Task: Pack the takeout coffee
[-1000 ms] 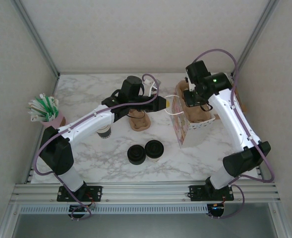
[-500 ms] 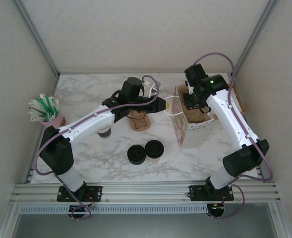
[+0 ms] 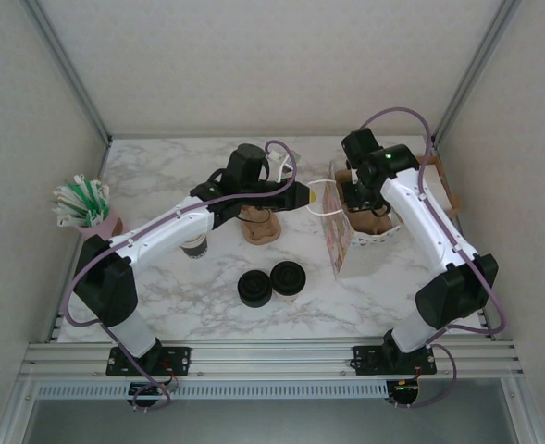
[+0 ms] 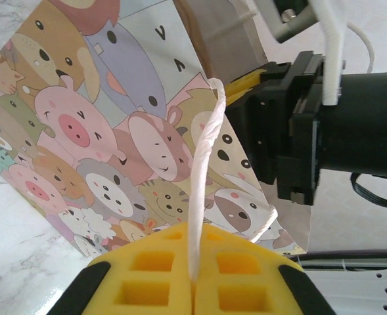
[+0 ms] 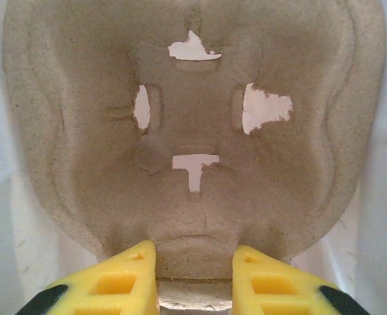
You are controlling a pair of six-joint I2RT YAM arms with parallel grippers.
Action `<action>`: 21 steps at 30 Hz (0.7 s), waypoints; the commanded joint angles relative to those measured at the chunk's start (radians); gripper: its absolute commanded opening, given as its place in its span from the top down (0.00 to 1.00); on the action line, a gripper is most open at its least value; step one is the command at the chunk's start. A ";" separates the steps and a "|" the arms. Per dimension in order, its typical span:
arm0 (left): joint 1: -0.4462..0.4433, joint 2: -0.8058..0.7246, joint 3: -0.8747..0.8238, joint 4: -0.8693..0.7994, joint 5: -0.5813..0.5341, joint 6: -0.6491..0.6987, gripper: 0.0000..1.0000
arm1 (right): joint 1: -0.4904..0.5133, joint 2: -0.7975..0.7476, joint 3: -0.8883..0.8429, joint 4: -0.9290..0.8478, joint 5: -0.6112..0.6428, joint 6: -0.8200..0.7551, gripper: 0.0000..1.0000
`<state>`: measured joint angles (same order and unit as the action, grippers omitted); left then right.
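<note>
Takeout coffee [image 3: 288, 277], a small dark-walled paper cup under a round black plastic lid, stood mid-table just beside low black lid pile [image 3: 253, 289], untouched. Likely light, thin-walled, crushable and spillable; best gripped gently round the wall below the lid, kept upright. Left gripper [image 4: 194, 275] was clamped on white twisted-paper handle [image 4: 205, 164] of cartoon-animal paper bag [image 4: 101, 151]. Right gripper [image 5: 196, 275] pinched brown moulded-pulp cup carrier [image 5: 193, 111] at the bag's mouth. White marble-look table [image 3: 207, 314] looked smooth; beige walls [image 3: 253, 65] closed in.

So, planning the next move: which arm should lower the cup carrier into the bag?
Right, probably: the right gripper's jaws hold the carrier at the bag's mouth; the left gripper's are shut on the bag handle.
</note>
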<state>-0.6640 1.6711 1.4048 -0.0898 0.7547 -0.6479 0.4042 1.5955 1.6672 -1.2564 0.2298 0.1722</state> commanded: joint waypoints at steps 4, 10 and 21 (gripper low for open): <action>0.009 -0.018 -0.015 0.016 -0.012 0.002 1.00 | -0.017 0.024 -0.044 0.046 -0.055 0.027 0.75; 0.010 -0.018 -0.018 0.018 -0.012 0.001 1.00 | -0.018 0.048 -0.061 0.072 -0.072 0.036 0.75; 0.017 -0.024 -0.029 0.021 -0.015 -0.001 1.00 | -0.023 0.068 -0.153 0.133 -0.096 0.043 0.76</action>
<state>-0.6571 1.6707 1.3907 -0.0872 0.7441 -0.6479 0.3882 1.6497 1.5394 -1.1519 0.1547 0.1986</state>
